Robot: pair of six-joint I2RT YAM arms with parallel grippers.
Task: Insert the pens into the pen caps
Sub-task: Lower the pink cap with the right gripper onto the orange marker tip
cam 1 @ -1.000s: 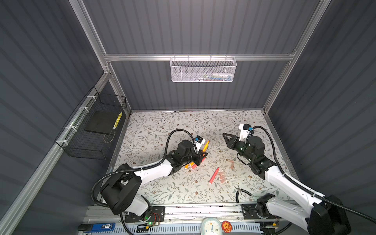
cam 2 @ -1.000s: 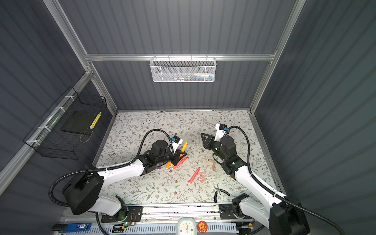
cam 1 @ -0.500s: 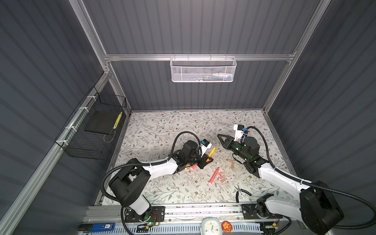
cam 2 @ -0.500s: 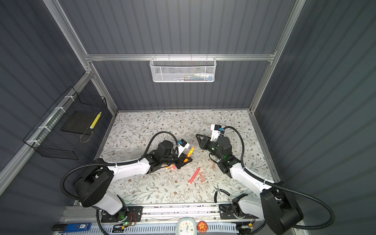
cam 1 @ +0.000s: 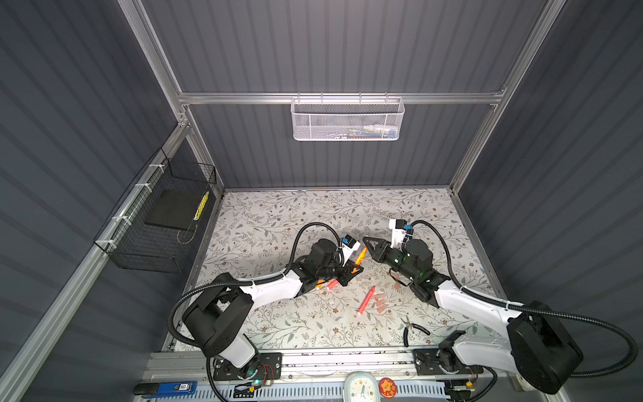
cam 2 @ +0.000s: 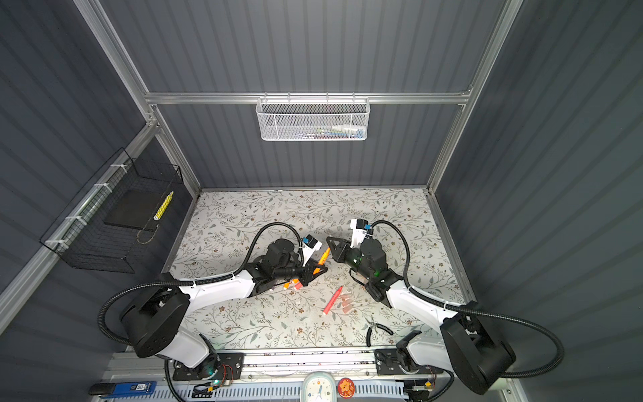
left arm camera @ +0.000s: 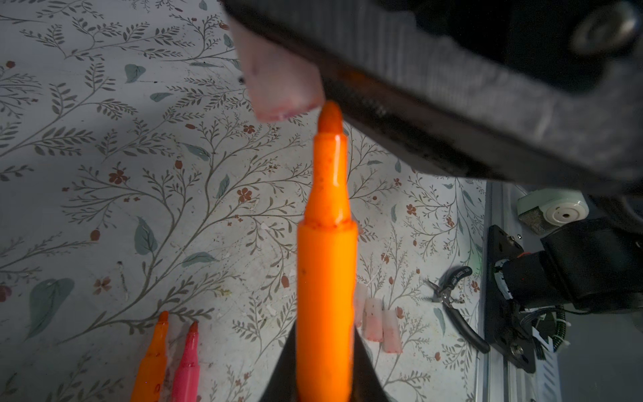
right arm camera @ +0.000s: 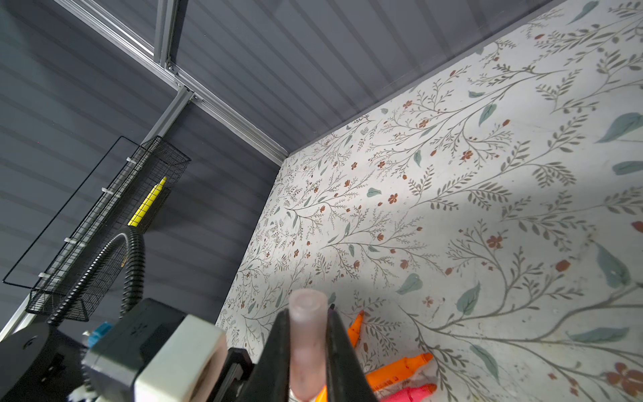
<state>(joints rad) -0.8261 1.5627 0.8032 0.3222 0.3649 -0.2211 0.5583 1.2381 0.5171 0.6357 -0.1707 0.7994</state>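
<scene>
My left gripper is shut on an orange pen and holds it tip-forward. My right gripper is shut on a pale-pink pen cap, open end outward. In the left wrist view the pen's orange tip sits just beside the rim of that cap, outside it. In both top views the two grippers meet nose to nose at mid-table, the held pen between them. A pink-red pen lies on the mat beside loose caps. More pens lie under the left arm.
Black-handled pliers lie near the front edge on the right. A white mesh basket hangs on the back wall and a black wire basket on the left wall. The aluminium rail runs along the front.
Both arms have come in toward the middle. The left gripper carried the orange pen rightward and the right gripper brought the cap leftward, until they nearly meet.
</scene>
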